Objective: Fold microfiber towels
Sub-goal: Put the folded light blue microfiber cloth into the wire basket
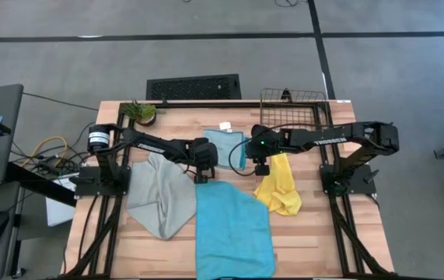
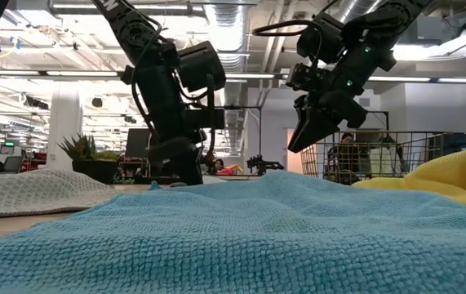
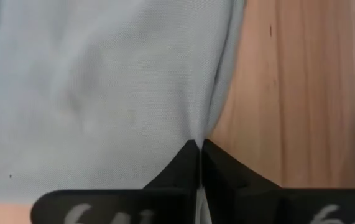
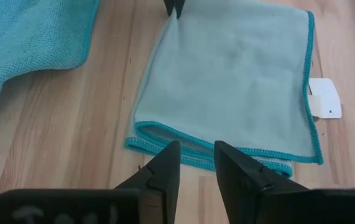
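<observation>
**One corner pinched, the other still loose**

The main risk is a lopsided fold: the left gripper (image 3: 199, 146) has its fingers closed on the edge of the pale blue towel (image 4: 233, 81), while the right gripper (image 4: 196, 158) hangs with its fingers parted and nothing between them, just off the towel's near teal-stitched edge. If the left arm pulls before the right one takes hold, the thin cloth will likely drag and bunch along the wooden table (image 1: 315, 233) instead of folding square. The doubled hem near the right gripper could also let it catch only one layer.

The pale blue towel lies flat at the back middle of the table, between the two grippers. The cyan towel (image 1: 233, 225) sprawls toward the front, the grey-green towel (image 1: 159, 198) to its left, the yellow towel (image 1: 280, 187) to its right
</observation>
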